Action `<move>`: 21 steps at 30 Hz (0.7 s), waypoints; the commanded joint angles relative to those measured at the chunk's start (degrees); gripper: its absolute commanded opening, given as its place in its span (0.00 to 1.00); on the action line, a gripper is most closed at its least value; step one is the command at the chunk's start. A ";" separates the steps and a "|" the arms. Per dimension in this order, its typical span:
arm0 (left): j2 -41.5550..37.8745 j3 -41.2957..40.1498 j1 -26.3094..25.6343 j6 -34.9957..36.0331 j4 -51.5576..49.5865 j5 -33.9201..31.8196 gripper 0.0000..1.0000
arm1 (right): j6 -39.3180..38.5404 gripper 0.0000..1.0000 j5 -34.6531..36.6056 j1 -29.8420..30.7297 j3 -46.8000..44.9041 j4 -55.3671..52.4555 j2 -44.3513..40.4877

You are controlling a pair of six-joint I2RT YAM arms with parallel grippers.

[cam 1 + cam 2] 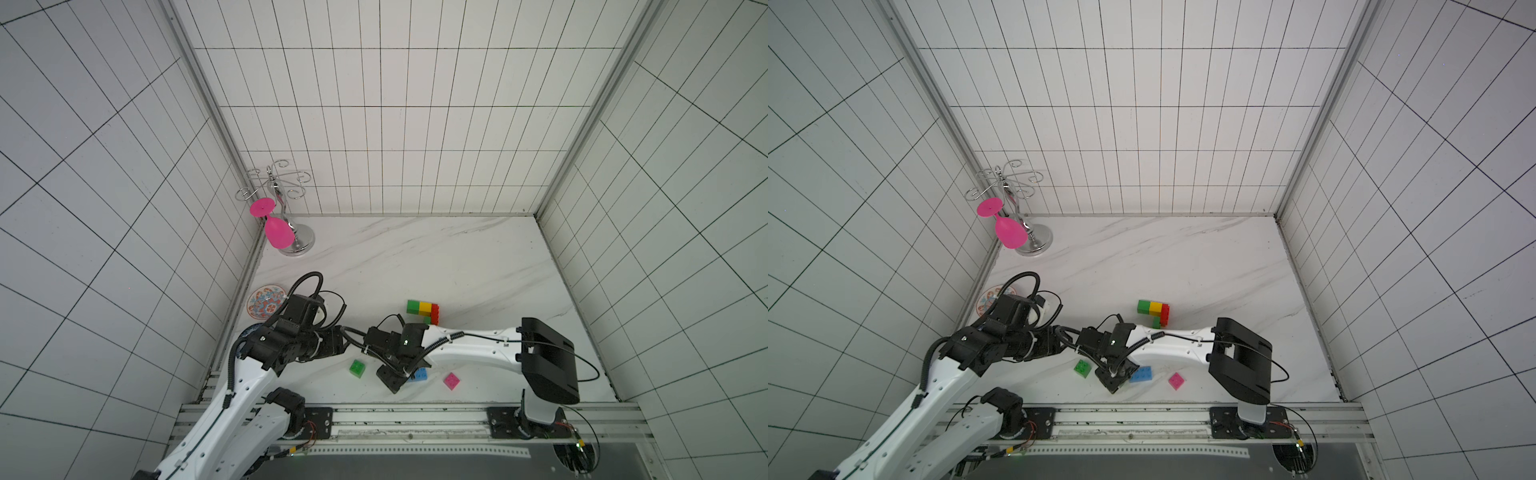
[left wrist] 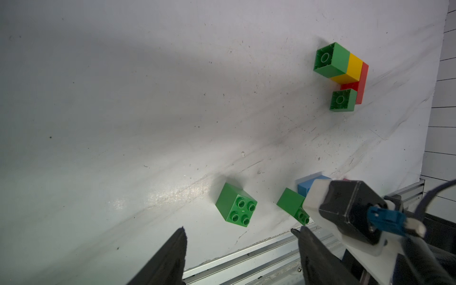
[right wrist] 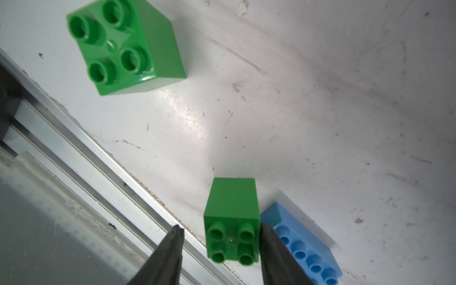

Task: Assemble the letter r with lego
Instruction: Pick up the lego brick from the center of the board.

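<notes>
Right claw (image 3: 222, 228) partly open astride green brick (image 3: 232, 202) on surface (image 3: 320, 98), one finger (image 3: 271, 246) touching its side, other finger (image 3: 167, 251) clear, left claw (image 2: 239, 230) wide open, holding nothing.

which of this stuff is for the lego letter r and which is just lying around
For the job: joined green-yellow-red-green bricks; loose green cube; blue brick; second green cube right beside it; pink brick.

Lying about: pink glass; wire rack it hangs on; patterned plate.
</notes>
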 commanded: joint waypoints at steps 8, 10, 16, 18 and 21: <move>0.61 -4.65 1.97 -2.20 2.72 3.50 0.72 | 0.03 0.47 -0.31 0.41 -2.01 -0.40 1.98; 1.16 -5.36 2.09 -2.36 3.00 3.92 0.72 | 0.00 0.49 -0.12 0.34 -1.79 -0.42 2.05; 2.84 -7.25 2.35 -3.10 4.30 6.02 0.72 | -0.20 0.48 0.28 0.33 -0.38 -0.71 3.19; 3.58 -7.52 2.36 -3.69 4.76 6.67 0.72 | -0.18 0.43 0.62 0.30 -0.35 -0.68 3.20; 5.48 -8.19 2.36 -4.38 5.99 8.52 0.70 | 0.49 0.24 1.56 0.19 -0.76 -1.07 2.66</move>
